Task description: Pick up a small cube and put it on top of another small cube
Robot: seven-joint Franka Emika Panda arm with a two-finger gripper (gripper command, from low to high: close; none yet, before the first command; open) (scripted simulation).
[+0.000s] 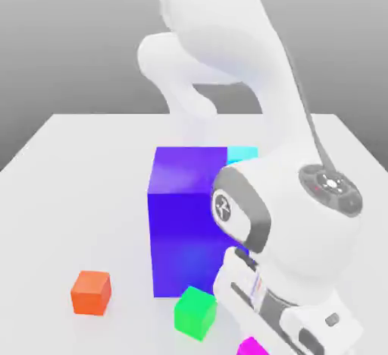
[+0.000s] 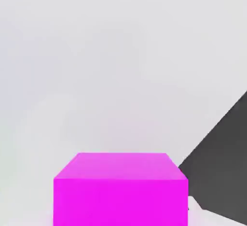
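The small cube [image 2: 120,189], plain bright magenta, is very close in the hand view, with a pink glow on the white table [image 2: 96,75] around it. In the exterior view the small cube [image 1: 251,347] peeks out at the bottom edge, right beneath my gripper [image 1: 265,338], which is low over the table's front and shut on it. A green cube [image 1: 195,312] sits just to the exterior view's left of the hand. An orange cube [image 1: 92,293] lies farther left.
A big blue-violet block [image 1: 186,224] stands mid-table, directly behind the green cube and beside my arm. A cyan block [image 1: 242,153] shows behind its top corner. A dark area [image 2: 226,162] past the table's edge lies near the magenta cube.
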